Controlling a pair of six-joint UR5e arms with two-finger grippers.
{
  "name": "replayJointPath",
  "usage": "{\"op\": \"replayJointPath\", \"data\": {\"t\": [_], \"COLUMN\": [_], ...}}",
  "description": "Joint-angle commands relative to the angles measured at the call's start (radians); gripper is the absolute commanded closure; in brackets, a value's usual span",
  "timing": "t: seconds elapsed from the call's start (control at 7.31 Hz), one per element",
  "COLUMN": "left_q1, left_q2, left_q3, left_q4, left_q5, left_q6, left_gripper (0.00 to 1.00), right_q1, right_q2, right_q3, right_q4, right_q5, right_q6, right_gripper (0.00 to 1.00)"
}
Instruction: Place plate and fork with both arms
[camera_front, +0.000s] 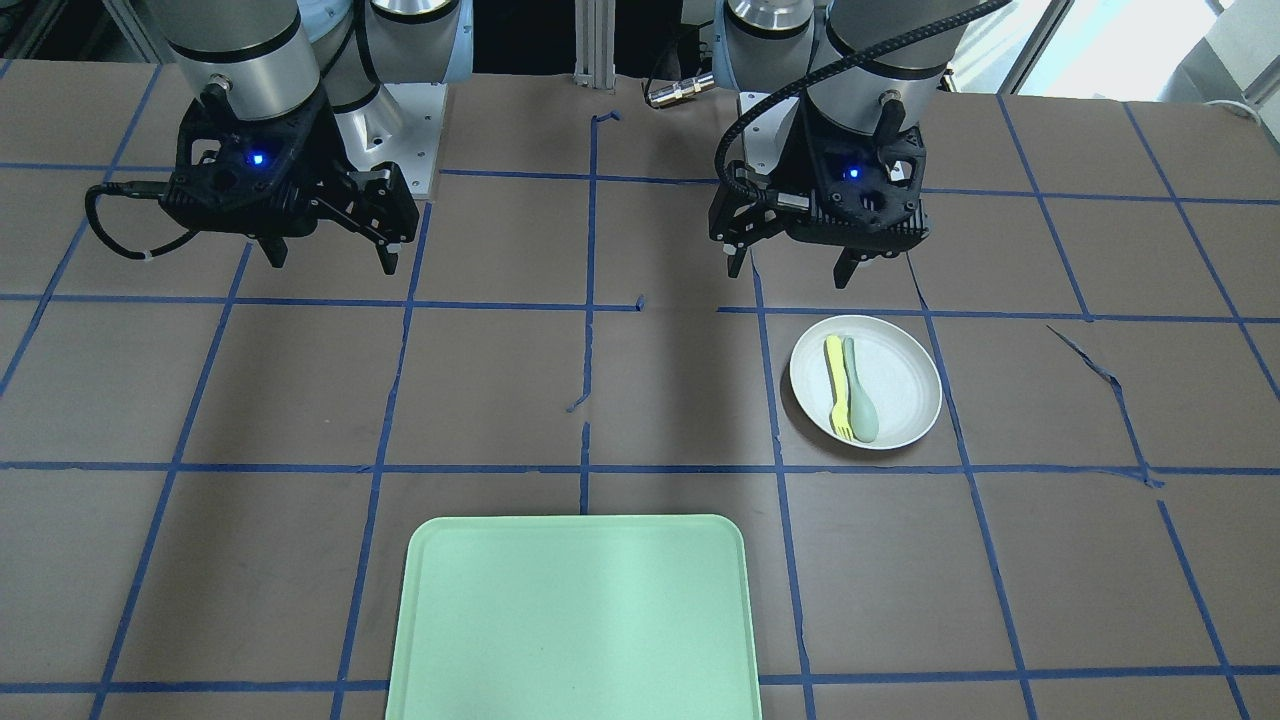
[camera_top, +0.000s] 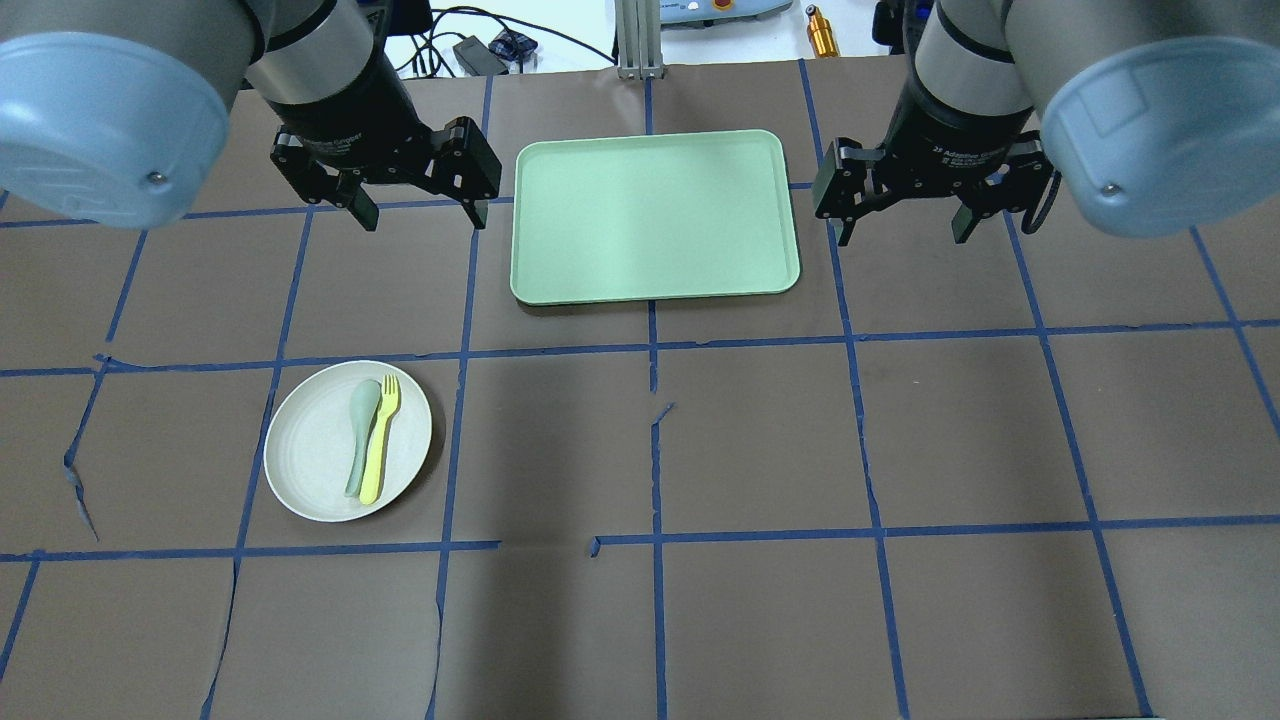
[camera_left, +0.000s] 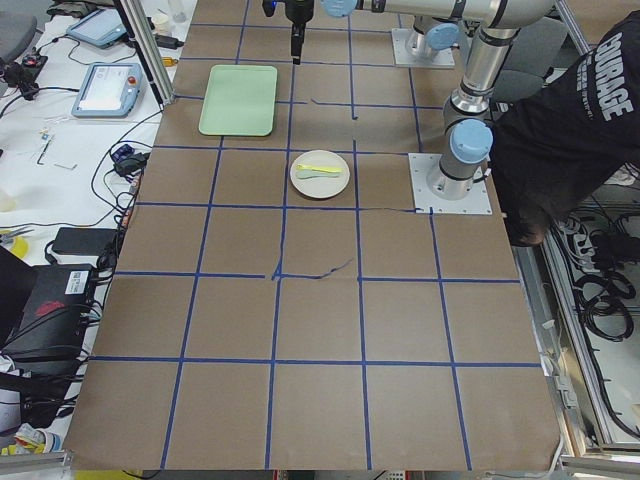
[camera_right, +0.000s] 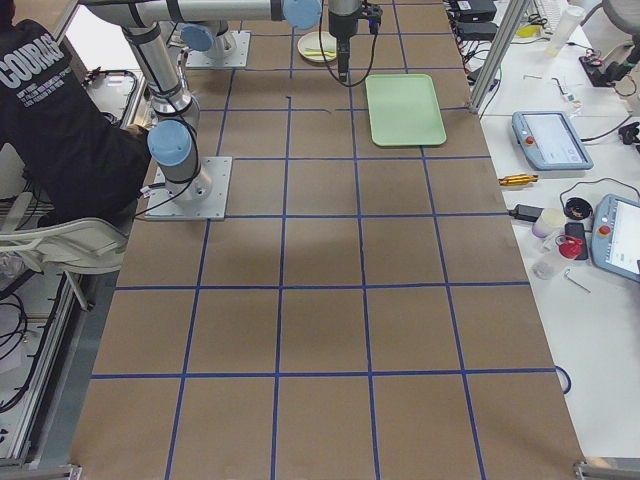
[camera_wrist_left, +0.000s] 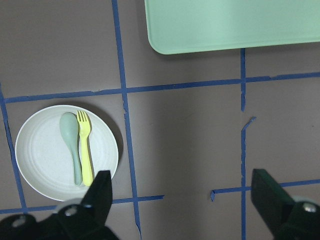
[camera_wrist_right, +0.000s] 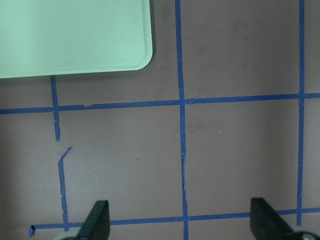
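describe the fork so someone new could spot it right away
Start at the big mint-green tray; nearer the robot and off to its left sits a round off-white plate. Two utensils lie side by side on it. The fork is the bright yellow one with short tines, on the side toward the table's middle, next to a pale grey-green spoon with a rounded bowl.

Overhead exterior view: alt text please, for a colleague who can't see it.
An off-white plate holding a yellow fork and a grey-green spoon side by side sits left of centre on the table. A mint-green tray lies at top centre, flanked by the left gripper and right gripper, both open and empty.
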Motion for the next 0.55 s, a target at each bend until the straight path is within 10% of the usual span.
{"op": "replayJointPath", "data": {"t": [0.0,0.41], "left_q1": [-0.001,-0.001], "left_q2": [0.001,0.001], "left_q3": [-0.004,-0.004], "left_q4": [0.003,0.000], "left_q5": [0.002,0.005], "left_q6": [-0.018,-0.012], "left_gripper": [0.00,0.00], "right_q1": [0.001,0.001], "right_q2": [0.005,0.005], "right_q3": [-0.002,-0.001], "right_q4": [-0.026,-0.025], "right_q5": [0.000,0.000], "right_q6": [0.009,0.009], "right_gripper": [0.00,0.00]}}
